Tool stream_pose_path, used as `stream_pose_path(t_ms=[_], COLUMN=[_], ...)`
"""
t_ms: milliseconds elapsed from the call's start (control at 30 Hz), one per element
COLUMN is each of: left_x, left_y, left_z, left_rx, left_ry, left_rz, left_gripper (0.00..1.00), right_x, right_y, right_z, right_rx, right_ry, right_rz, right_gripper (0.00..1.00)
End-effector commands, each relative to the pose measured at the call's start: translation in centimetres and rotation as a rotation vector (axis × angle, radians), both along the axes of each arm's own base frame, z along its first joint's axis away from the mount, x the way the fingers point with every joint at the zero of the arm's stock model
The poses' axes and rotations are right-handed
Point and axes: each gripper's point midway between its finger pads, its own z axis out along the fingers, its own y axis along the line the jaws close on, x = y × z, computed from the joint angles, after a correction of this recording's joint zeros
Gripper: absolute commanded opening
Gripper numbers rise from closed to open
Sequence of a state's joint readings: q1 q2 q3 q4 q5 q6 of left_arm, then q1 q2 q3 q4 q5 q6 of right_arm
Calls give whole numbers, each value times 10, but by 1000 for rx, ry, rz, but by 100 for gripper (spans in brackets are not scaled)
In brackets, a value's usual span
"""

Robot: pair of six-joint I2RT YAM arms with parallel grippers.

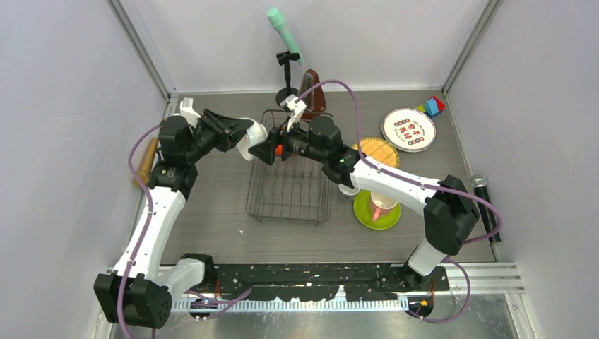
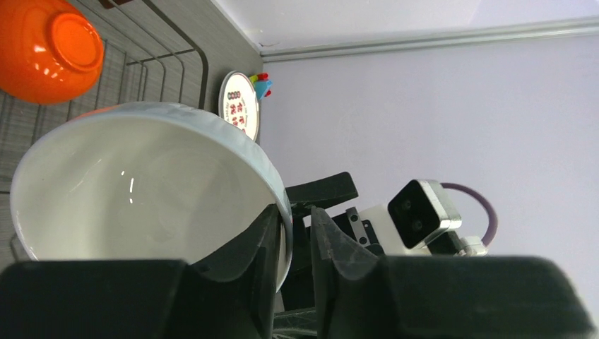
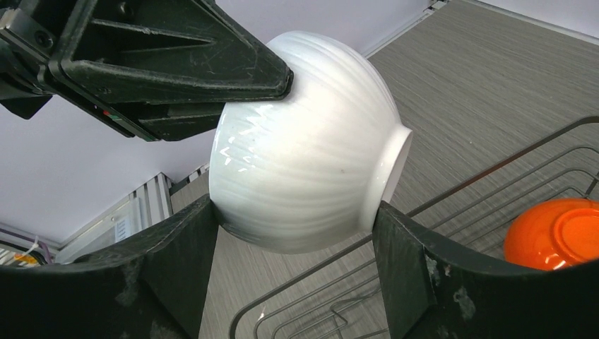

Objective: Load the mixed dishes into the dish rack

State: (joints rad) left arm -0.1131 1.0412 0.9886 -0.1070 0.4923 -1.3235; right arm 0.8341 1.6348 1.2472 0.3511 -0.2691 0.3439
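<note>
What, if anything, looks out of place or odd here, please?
The white bowl hangs sideways in mid-air at the dish rack's edge, its rim between the left gripper's opening fingers while the right gripper's fingers bracket it.

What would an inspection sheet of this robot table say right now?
Surface: grey wood-grain table, no spills seen.
Job's things: white bowl held in the air beside the dish rack; orange bowl lying in the rack; pink mug on the lime-green plate; tan woven plate and marked white plate on the table.
Clutter: metronome and toy blocks at the far edge.
Grippers: left gripper is opening around the white bowl's rim; right gripper straddles the bowl, grip uncertain.
Cables: purple cables along both arms.
Surroundings: pale walls with a metal frame.
</note>
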Motion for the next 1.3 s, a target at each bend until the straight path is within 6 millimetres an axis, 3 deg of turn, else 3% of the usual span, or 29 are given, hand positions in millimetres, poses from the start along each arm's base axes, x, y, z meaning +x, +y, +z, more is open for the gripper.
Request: stream_pose_path(t_ms=[0,200,300,500,700,833,1000,1267], left_x=[-6,-3,-3,-10,-22,-31,-43,-49], left_y=[-5,4,17,34,41,40,44,47], left_z=[37,22,6,-27,-62,-80,-108,-124], left_rx=[5,135,257,454,566,619,659,683], left_ry=[-152,-113,-59,13,43,42,70,116], left_rz=[-39,-8,34,43,-8,-62,-92,-110], left_gripper=[32,67,74,77,77,77,76,76], right_x=[6,22,28,43,54,64,75,93], right_y=[-7,-24,-39,-86,-119,-126,-127,-127], right_z=[28,18,0,-32,-42,-43,-60,-90], right_rx=[20,-116,-258,-580,-808,-898,-1032,-1258], right_ry=[-64,-99,-120,-142,-164,-193,-225,-321], right_rz=[-49,-135,-168,-292,-368,-396,-398,-347], right_gripper=[1,0,0,0,0,0,0,0])
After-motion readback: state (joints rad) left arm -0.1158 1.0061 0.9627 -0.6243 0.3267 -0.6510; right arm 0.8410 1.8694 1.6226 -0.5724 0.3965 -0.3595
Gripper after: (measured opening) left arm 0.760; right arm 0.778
